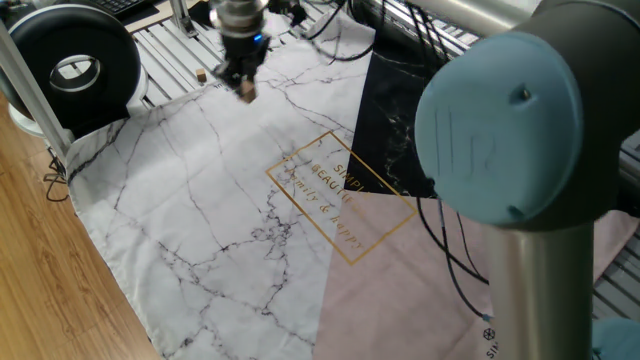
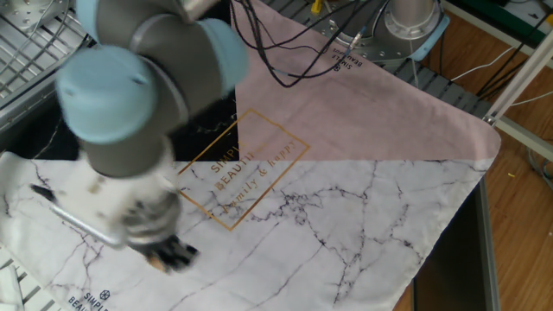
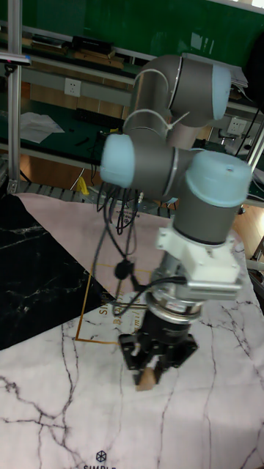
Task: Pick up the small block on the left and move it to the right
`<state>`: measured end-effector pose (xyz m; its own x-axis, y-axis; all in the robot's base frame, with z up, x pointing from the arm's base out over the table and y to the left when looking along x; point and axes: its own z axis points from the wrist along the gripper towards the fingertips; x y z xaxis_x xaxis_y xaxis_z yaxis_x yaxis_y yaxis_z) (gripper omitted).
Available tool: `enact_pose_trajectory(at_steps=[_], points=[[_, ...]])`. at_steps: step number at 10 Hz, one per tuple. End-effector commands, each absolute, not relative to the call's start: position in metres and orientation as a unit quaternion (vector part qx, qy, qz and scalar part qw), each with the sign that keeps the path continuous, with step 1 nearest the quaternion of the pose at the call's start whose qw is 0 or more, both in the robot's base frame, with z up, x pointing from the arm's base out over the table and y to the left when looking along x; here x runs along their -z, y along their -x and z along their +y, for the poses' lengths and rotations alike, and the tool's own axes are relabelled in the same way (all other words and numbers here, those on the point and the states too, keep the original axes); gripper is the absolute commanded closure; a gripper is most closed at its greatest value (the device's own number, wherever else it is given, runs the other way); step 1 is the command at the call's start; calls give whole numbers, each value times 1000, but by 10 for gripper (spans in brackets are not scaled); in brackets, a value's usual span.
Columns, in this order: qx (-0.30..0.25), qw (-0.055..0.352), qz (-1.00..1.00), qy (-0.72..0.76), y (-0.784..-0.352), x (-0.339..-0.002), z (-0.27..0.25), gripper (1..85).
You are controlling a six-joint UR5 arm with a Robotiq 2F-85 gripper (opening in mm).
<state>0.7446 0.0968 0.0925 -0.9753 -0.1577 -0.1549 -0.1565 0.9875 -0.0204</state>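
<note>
A small tan wooden block [image 1: 246,94] is pinched between the black fingers of my gripper [image 1: 243,86], well above the white marble-print cloth [image 1: 200,190] near its far edge. In the other fixed view the block [image 2: 157,260] shows under the blurred gripper [image 2: 168,256] over the cloth's lower left part. The tall fixed view shows the gripper [image 3: 152,364] pointing straight down, with the block [image 3: 147,377] sticking out below the fingertips, well clear of the cloth.
Another small brown piece [image 1: 201,74] lies on the slatted table beyond the cloth. A black round device [image 1: 70,62] stands at the far left. Cables [image 2: 294,52] trail over the pink section. A gold-framed print [image 1: 340,195] marks the cloth's middle.
</note>
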Motion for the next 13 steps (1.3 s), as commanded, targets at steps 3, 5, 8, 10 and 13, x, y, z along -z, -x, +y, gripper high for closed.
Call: enact_pose_trajectory(at_steps=[3, 5, 8, 10, 13], points=[[-101, 76, 992, 2, -738, -114, 210, 850], [-79, 75, 994, -17, -737, -97, 204, 850], [-65, 88, 994, -31, -746, -60, 202, 850], [-52, 101, 993, -35, -750, -50, 197, 850], [-42, 119, 991, -41, -757, -45, 192, 850]])
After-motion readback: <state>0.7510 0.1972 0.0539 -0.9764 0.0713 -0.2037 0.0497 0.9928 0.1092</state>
